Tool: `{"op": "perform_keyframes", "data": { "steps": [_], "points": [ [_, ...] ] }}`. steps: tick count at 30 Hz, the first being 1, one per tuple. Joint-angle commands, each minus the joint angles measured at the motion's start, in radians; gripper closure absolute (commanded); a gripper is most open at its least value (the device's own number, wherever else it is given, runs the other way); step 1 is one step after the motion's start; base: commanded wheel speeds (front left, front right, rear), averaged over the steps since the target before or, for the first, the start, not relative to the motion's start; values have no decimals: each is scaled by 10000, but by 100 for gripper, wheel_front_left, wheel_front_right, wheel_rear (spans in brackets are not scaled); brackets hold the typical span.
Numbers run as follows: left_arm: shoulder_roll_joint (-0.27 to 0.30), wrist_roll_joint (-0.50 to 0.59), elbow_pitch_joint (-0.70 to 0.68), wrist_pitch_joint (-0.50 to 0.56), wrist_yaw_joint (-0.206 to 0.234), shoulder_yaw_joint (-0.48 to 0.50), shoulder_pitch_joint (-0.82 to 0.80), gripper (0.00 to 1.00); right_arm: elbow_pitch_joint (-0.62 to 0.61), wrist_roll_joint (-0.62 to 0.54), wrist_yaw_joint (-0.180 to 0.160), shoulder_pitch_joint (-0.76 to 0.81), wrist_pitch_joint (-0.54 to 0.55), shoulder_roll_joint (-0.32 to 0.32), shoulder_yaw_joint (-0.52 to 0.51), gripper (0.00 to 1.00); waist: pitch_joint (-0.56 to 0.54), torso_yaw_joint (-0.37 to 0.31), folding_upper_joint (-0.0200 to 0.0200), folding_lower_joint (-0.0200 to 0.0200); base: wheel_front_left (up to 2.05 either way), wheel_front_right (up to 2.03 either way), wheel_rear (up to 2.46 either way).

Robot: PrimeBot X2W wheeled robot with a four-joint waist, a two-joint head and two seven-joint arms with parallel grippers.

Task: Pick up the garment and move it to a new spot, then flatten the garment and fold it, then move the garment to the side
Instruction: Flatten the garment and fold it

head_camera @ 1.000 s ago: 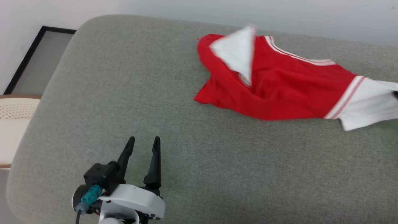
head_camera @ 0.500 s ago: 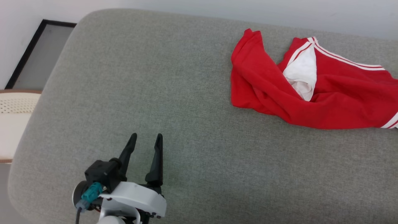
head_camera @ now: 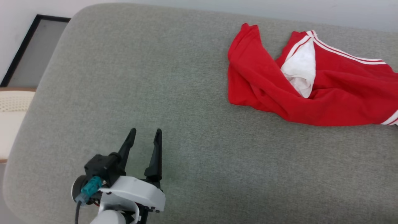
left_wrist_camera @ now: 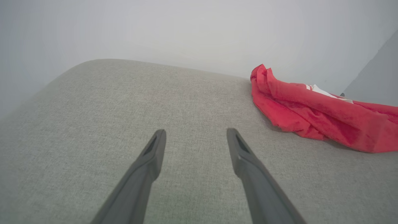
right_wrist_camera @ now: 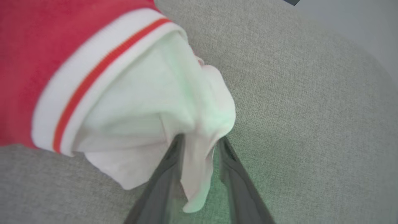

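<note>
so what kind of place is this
Likely a living-room or test-room setup: a grey upholstered cushion, like a sofa or bed, against a plain pale wall, with a cream perforated seat beside it.

Soft, even light; shadows faint.
Head view crisp; right wrist view blurred up close, the garment tinged green on its white sleeve; left wrist view's wall hazy, featureless.

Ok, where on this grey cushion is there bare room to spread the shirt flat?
Free: the cushion stretch between the open left gripper and the red T-shirt, plus the near strip in front of it. Crowded: the right end, where the shirt lies bunched and its white sleeve sits between the right gripper's parted fingers.
</note>
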Motion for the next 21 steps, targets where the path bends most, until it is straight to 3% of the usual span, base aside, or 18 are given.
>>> {"op": "perform_keyframes", "data": {
  "steps": [1, 6, 12, 14, 15, 21],
  "points": [
    [73, 14, -26, 29, -18, 24, -140, 0, -45, -56, -15, 70, -42, 106, -86, 0, -109, -145, 0, 0, 0, 0, 0],
    [393, 171, -211, 261, -33, 30, -311, 0, -589, -54, -15, 451, -154, 284, -350, 0, -340, -541, 0, 0, 0, 0, 0],
    [908, 454, -600, 838, -304, 35, -1298, 0, -2265, 132, -15, 1013, -1085, 830, -613, 0, -549, -1031, 0, 0, 0, 0, 0],
    [1169, 592, -628, 1411, -769, -70, -2359, 0, -3508, 7, -15, 1503, -1942, 1453, -618, 0, -623, -1374, 0, 0, 0, 0, 0],
    [1169, 592, -628, 1411, -769, -70, -2359, 0, -3508, 7, -15, 1503, -1942, 1453, -618, 0, -623, -1374, 0, 0, 0, 0, 0],
    [994, 113, 236, 2698, -2082, -239, -4888, 0, -5120, -472, -15, 2475, -3156, 3076, -100, 0, -625, -2345, 0, 0, 0, 0, 0]
  ]
}}
